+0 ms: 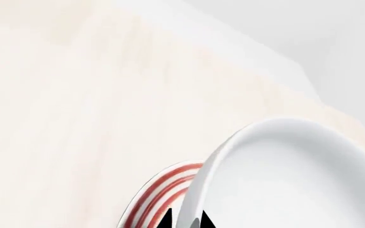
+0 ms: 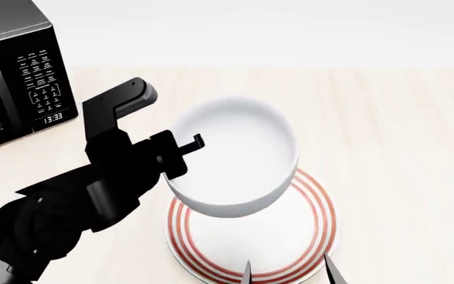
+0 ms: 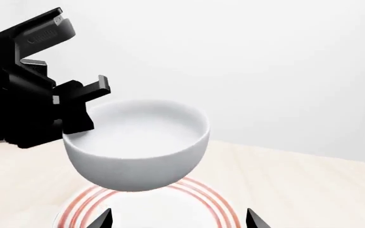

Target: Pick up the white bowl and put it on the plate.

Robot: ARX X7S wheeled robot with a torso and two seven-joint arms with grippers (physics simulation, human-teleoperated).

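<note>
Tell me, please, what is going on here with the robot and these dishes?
The left gripper is shut on the rim of the white bowl and holds it in the air above the plate, which lies on the table. The bowl is not set down yet. The right gripper hangs open near the plate, holding nothing.

Pale wooden table bearing plate, microwave.

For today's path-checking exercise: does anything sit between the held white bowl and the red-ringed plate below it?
Nothing visible does. The left gripper holds the white bowl by its rim, lifted above the plate. In the right wrist view, only open air separates the bowl's underside from the plate, whose visible surface is bare. The right gripper sits at the plate's near edge, open.
</note>
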